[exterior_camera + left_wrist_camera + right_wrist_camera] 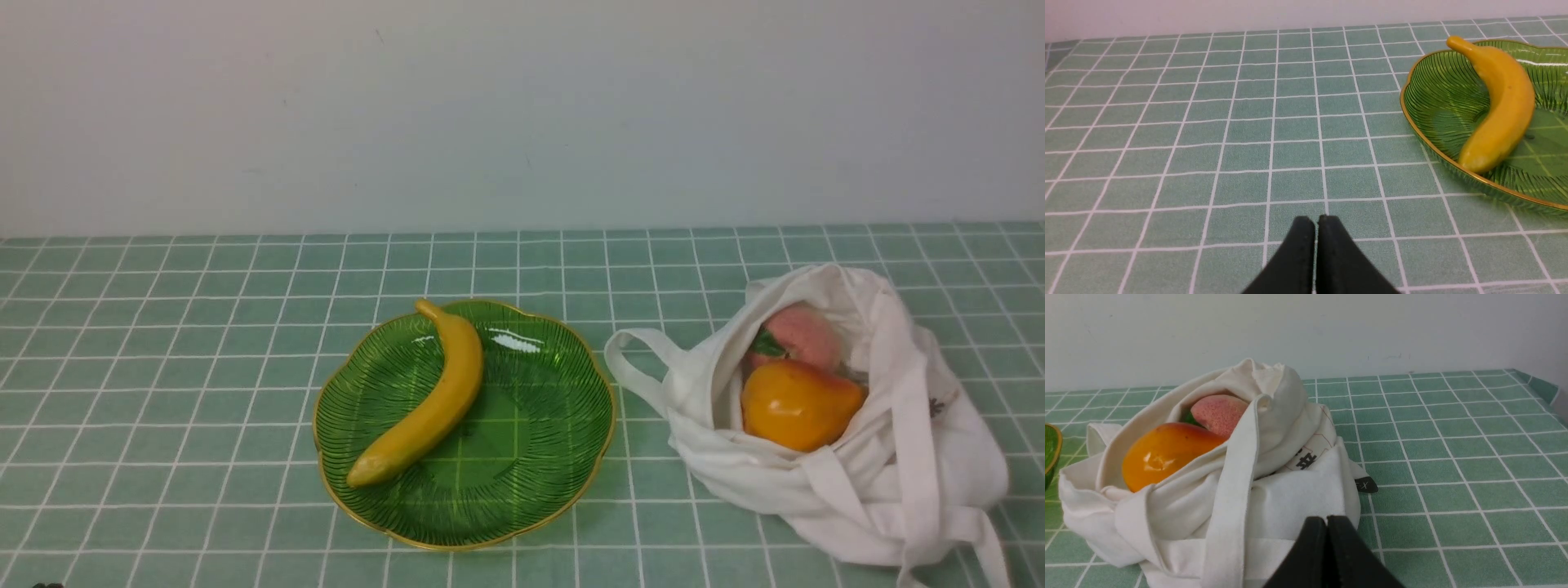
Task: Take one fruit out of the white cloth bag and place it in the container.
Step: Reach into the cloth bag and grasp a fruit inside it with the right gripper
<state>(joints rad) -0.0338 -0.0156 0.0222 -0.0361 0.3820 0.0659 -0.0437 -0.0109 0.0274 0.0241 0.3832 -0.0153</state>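
The orange-yellow pear (798, 405) lies in the open mouth of the white cloth bag (898, 457) at the right, in front of a pink peach (802, 333). In the right wrist view the pear (1163, 453) and peach (1218, 413) show inside the bag (1290, 498); my right gripper (1326, 521) is shut and empty, just short of the bag's side. The green glass plate (539, 408) sits at centre with a banana (433, 400) on it. My left gripper (1316, 221) is shut and empty over bare cloth, left of the plate (1437, 110). Neither arm shows in the front view.
A green checked tablecloth (163, 367) covers the table, ending at a pale wall (522, 114) behind. The bag's strap handles (637, 359) trail toward the plate and off the front right. The table's right corner (1547, 388) shows in the right wrist view.
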